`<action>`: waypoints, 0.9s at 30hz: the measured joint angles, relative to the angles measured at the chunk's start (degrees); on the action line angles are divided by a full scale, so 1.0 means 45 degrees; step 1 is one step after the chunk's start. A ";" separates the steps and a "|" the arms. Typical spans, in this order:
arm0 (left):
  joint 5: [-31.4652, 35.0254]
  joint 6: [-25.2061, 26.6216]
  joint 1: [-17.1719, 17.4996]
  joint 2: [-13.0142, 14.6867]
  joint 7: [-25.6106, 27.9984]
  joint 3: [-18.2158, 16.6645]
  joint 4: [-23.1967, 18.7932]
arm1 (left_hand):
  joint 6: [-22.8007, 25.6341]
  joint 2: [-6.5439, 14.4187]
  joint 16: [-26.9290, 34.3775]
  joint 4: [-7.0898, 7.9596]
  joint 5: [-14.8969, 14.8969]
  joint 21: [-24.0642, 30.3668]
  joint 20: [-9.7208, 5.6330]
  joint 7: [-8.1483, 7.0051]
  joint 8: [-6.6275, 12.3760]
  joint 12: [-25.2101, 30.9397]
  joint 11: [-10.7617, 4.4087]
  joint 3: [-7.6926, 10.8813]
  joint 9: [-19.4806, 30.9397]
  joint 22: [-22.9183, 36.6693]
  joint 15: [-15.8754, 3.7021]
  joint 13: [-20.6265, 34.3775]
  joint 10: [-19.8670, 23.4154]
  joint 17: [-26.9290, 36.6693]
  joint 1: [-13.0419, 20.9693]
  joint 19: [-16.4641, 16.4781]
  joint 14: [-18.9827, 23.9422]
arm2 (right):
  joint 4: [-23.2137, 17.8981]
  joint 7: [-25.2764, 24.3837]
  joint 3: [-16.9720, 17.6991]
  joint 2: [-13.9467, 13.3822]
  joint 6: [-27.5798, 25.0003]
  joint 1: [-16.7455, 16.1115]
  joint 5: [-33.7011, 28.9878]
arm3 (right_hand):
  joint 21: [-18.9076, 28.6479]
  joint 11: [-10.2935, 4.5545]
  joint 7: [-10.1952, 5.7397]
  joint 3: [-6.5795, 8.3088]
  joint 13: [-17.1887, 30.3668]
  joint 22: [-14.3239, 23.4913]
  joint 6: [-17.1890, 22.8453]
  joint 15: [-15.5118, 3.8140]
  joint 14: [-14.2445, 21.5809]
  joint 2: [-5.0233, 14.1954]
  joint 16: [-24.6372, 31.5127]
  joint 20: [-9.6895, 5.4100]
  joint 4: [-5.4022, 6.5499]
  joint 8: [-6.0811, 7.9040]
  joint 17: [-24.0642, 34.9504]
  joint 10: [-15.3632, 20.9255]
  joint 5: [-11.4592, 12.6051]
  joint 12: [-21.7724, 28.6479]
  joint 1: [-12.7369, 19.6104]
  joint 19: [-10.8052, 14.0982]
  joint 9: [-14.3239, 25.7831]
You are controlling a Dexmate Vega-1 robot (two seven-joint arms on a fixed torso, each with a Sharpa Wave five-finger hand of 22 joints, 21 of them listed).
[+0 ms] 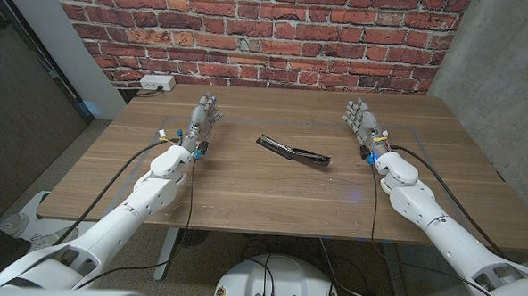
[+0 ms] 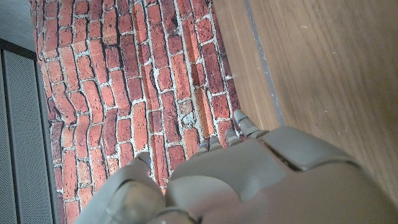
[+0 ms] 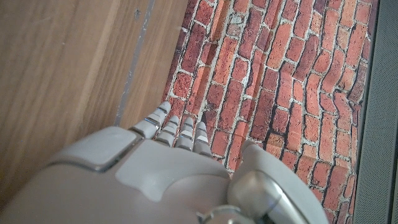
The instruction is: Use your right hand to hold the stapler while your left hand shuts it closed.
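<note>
We see the black stapler (image 1: 292, 151) lying opened out between our hands, well apart from both; left hand (image 1: 204, 119) and right hand (image 1: 361, 122) hold nothing, fingers extended toward the brick wall (image 1: 251, 31).

The stapler (image 1: 292, 151) lies on the wooden table (image 1: 244, 187), about midway across it, set at a slant with its left end farther away than its right end. The left hand (image 1: 202, 120) is over the table to the stapler's left, the right hand (image 1: 363, 124) to its right (each well apart from it), so the stapler sits between them. A brick wall (image 1: 251, 31) stands behind the table's far edge. A power strip (image 1: 156, 83) lies at the wall's foot, beyond the far left corner.
</note>
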 measured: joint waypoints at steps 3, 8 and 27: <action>-0.0029 0.0000 -0.0019 0.0002 -0.0092 -0.0008 0.0052 | 0.0000 0.0067 0.0000 0.0000 0.0000 0.0000 0.0000 0.0000 0.0000 0.0000 0.0000 0.0000 0.0000 0.0000 0.0000 -0.0002 0.0000 0.0035 -0.0067 0.0000 0.0000 | -0.0016 0.0133 0.0410 0.0326 -0.0178 -0.0085 -0.0313 | 0.0030 0.0139 -0.0196 0.0197 0.0018 0.0000 0.0121 0.0069 0.0264 0.0051 0.0145 0.0010 -0.0055 0.0128 0.0025 0.0433 0.0018 0.0251 0.0050 0.0016 0.0032; -0.0059 0.0004 -0.0096 -0.0006 -0.0203 -0.0013 0.0156 | 0.0001 0.0066 0.0097 0.0000 0.0000 0.0000 0.0000 0.0000 0.0013 0.0050 0.0001 0.0000 -0.0001 0.0000 0.0000 -0.0022 0.0001 0.0035 -0.0067 0.0001 0.0000 | -0.0100 0.0301 0.0851 0.0639 -0.0477 -0.0189 -0.0964 | 0.0194 0.0780 0.0001 0.0692 0.0238 0.0058 0.0600 0.0632 0.1813 0.0051 0.0458 -0.0001 -0.0236 0.0285 0.0118 0.1963 0.0018 0.0829 0.0230 0.0456 0.0172; 0.0040 0.0068 -0.0322 -0.0031 -0.0413 0.0094 0.0336 | 0.0001 0.0065 0.0196 0.0000 0.0099 0.0089 0.0001 0.0000 0.0146 0.0146 -0.0004 -0.0002 -0.0003 -0.0002 0.0001 -0.0021 -0.0004 -0.0002 -0.0067 0.0002 0.0002 | -0.1569 0.0062 0.1820 0.0731 -0.1948 -0.0991 -0.3958 | 0.0295 0.1269 -0.0109 0.1054 0.0270 0.0020 0.0118 0.1069 0.1893 -0.0352 0.0228 0.0366 -0.1661 0.0285 0.0103 0.1647 -0.0352 0.0679 0.1559 0.0725 0.0176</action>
